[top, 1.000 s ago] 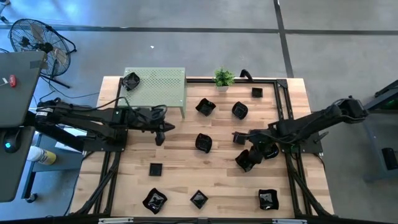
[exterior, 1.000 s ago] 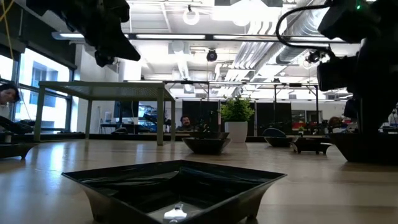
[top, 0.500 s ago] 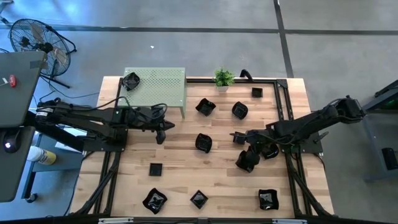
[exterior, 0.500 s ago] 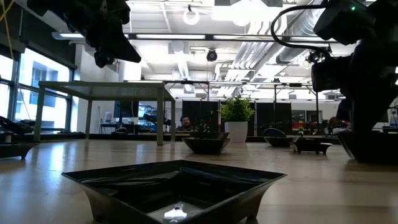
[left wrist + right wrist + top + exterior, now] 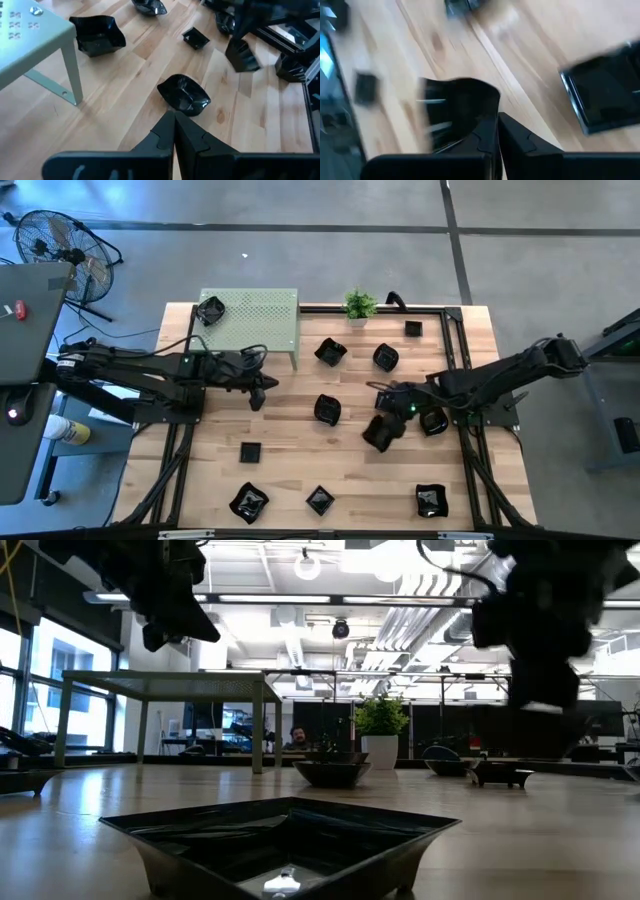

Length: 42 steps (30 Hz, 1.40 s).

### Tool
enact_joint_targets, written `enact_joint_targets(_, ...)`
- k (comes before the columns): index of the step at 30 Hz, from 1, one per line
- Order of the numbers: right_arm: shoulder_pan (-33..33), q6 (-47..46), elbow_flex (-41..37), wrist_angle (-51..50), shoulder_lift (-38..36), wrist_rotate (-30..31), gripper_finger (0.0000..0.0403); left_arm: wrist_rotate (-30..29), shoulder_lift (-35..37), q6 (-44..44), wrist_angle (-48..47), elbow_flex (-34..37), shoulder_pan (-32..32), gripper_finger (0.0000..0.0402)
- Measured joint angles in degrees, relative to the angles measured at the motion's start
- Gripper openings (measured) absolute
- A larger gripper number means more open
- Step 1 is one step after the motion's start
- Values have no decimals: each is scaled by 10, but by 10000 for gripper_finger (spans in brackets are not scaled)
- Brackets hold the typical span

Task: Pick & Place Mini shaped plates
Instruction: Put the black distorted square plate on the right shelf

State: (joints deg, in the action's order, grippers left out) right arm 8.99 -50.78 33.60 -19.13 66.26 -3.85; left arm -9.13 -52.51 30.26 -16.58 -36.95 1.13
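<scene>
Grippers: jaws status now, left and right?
Left gripper: jaws shut, empty, above the table beside the green stand.
Right gripper: jaws shut on a black plate, lifted mid-table.

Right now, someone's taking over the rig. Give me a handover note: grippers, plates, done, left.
Right gripper: shut on a black mini plate, carried above the table's middle-right.
Left gripper: shut, empty, hovering beside the green perforated stand.
Done: one plate on the stand.
Left: loose plates across the table, including the middle one, two toward the far edge, and three along the near edge.
</scene>
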Motion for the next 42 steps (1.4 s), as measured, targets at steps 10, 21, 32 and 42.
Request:
enact_joint_targets(10,-12,46,151,-21,72,78,7,-51,-2,100,-63,0,0,0)
enact_joint_targets(21,22,-53,165,-171,83,68,88,-45,-3,80,-59,0,0,0)
enact_joint_targets(32,73,-193,-9,44,78,153,151,-37,-3,71,-59,0,0,0)
enact_joint_targets(42,73,-145,-44,116,94,167,133,-18,-3,71,-59,0,0,0)
